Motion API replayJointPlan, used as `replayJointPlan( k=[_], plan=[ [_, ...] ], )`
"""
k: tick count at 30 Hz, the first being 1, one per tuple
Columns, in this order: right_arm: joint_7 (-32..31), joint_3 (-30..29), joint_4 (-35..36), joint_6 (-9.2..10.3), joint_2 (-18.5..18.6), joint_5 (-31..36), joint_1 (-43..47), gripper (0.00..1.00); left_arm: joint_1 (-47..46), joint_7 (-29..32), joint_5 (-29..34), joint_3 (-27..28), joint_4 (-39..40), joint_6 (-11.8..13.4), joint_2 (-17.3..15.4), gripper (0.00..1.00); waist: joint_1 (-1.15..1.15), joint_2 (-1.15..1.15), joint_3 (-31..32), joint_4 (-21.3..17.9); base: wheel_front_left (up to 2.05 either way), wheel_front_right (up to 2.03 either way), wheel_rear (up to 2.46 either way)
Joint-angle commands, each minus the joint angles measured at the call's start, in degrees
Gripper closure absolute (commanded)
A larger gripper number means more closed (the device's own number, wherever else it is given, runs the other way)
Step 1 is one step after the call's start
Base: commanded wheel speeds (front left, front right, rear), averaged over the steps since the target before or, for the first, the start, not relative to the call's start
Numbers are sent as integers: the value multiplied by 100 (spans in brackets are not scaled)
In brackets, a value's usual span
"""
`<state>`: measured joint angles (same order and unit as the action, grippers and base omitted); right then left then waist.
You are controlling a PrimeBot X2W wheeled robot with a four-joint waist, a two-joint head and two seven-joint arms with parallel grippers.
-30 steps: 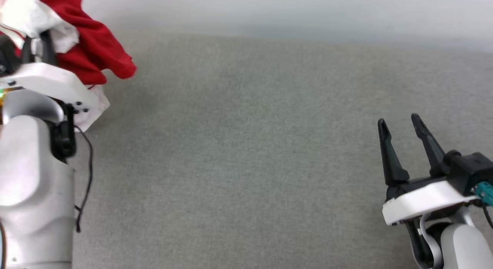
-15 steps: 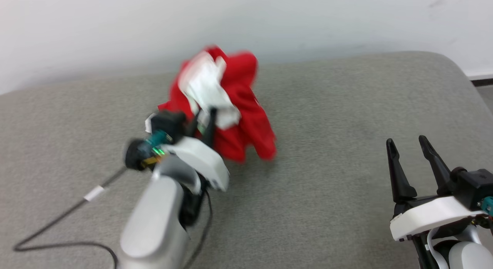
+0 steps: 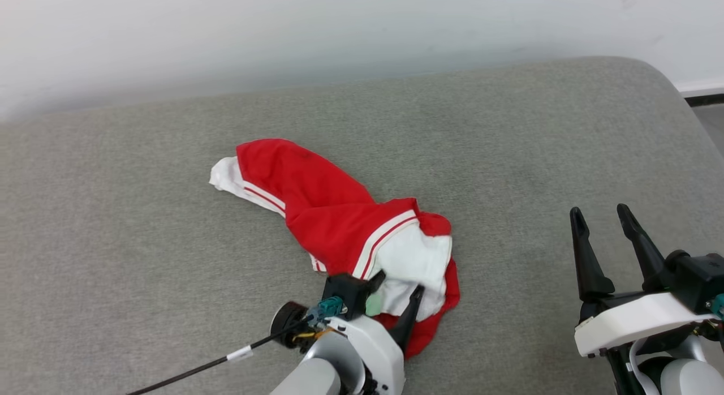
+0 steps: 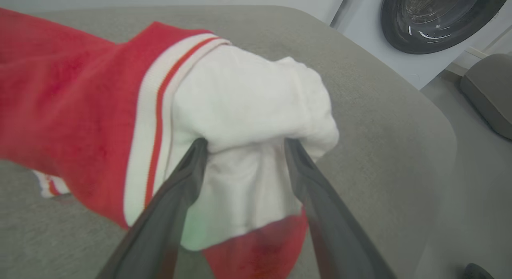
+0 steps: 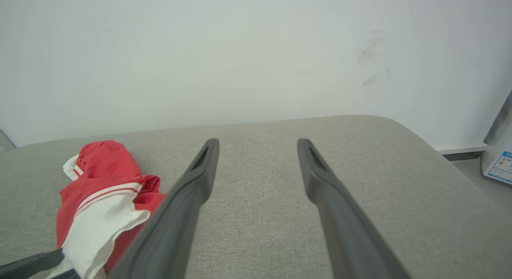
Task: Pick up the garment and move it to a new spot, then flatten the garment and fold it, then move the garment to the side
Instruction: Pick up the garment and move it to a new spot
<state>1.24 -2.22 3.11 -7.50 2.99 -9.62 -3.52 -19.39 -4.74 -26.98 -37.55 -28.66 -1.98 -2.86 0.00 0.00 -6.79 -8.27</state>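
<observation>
Red-and-white cloth: the garment (image 3: 334,214) lies crumpled in a long heap at the middle of the head view, with one white cuff toward the upper left and a white panel bunched at its lower-right end.
Resting on: grey upholstered surface (image 3: 141,270).
Left pincer (image 3: 399,283): bottom centre, fingers wide, with the white panel loose between them, not pinched.
Right pincer (image 3: 599,211): lower right, wide and empty, well apart from the cloth.
Step in hand: probably flattening, since the garment looks set down.
Doing it well: back the left pincer out without dragging cloth. Then take two well-separated edges, one per pincer, and draw them outward low over the surface so folds open rather than bunch.
</observation>
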Motion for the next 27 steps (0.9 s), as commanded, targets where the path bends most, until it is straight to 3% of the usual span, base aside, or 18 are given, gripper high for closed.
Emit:
replayJointPlan(
  k=[1,5,11,19,27],
  plan=[
    [41,-3,-20,2,-15,-2,-48,0,-163,-167,-5,-33,96,52,-2,0,0,0,16,73,0,0,0],
    [18,-23,-58,3,-15,38,59,0,-214,-738,43,-65,368,210,-2,0,0,0,170,231,0,0,0],
    [-88,-5,23,3,-15,110,172,0,-91,-1017,93,336,811,517,-112,0,0,0,367,393,0,0,0],
    [-230,-67,149,2,-15,226,415,0,404,-1048,101,1274,1279,907,-621,0,0,0,602,481,0,0,0],
    [-382,-114,282,3,-15,334,636,0,1129,-1051,173,1839,1596,1047,-1060,0,0,0,828,445,0,0,0]
  ],
)
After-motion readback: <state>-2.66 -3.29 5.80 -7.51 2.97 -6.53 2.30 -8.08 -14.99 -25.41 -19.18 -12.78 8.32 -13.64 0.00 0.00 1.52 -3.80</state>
